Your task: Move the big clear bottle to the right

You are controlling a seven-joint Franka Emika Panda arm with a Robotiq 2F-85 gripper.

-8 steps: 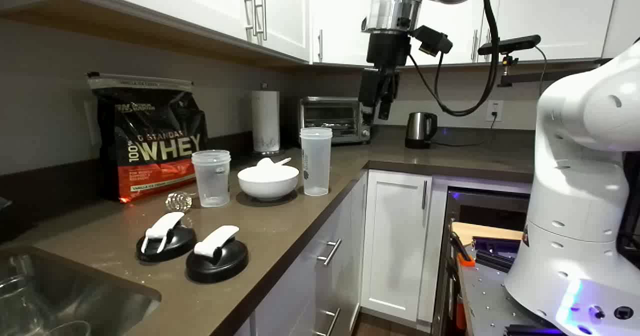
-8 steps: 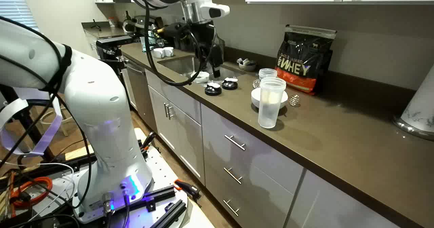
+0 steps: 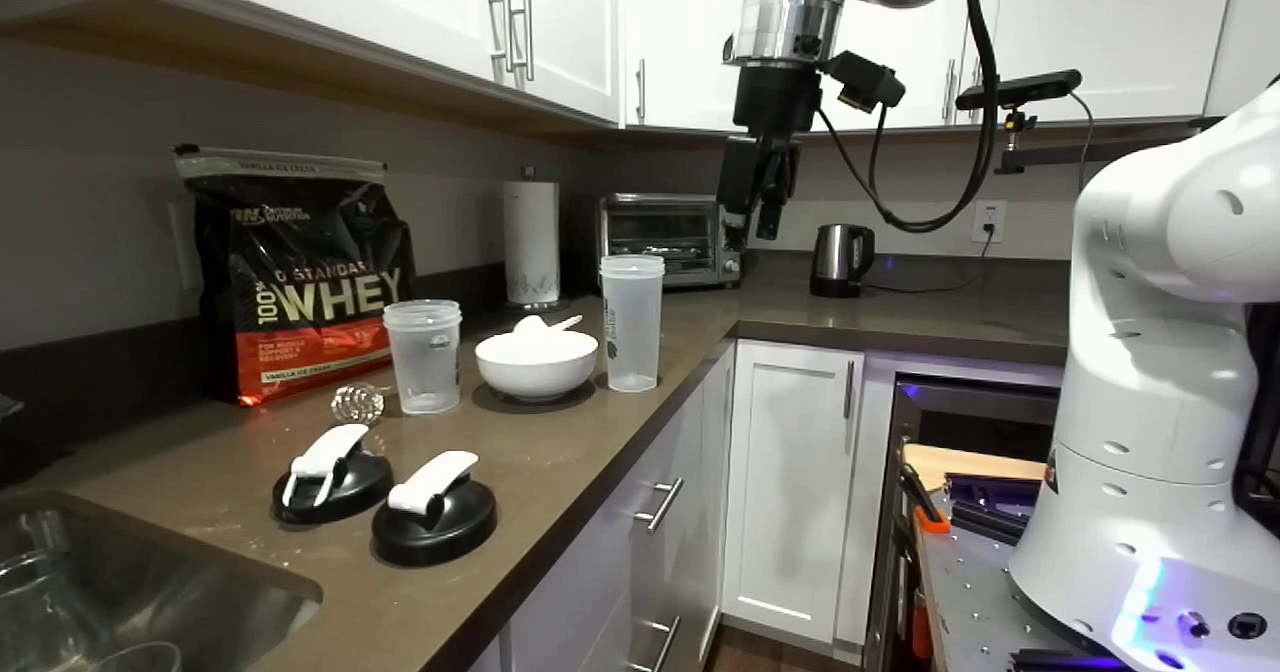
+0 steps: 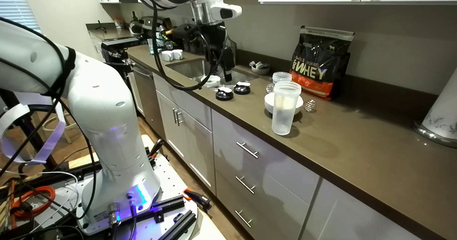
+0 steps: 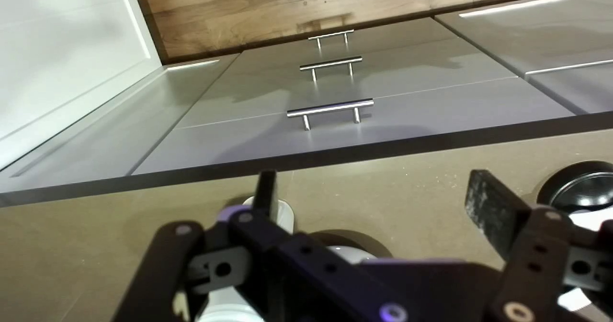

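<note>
The big clear bottle stands upright on the counter near its front edge, beside the white bowl, in both exterior views (image 3: 633,327) (image 4: 285,111). In the wrist view the bottle (image 5: 225,303) is mostly hidden behind the left-hand finger; part of its base and rim shows. My gripper hangs fingers down in the air above the counter, apart from the bottle, in both exterior views (image 3: 756,214) (image 4: 227,76). In the wrist view the gripper (image 5: 376,192) is wide open, with bare counter between the fingers.
A white bowl (image 3: 537,364) with a scoop and a shorter clear cup (image 3: 425,357) stand near the bottle. Two black lids (image 3: 434,520), a wire ball (image 4: 310,105), a whey bag (image 4: 320,63), a paper-towel roll (image 3: 532,242) and a sink (image 3: 150,602) are also there.
</note>
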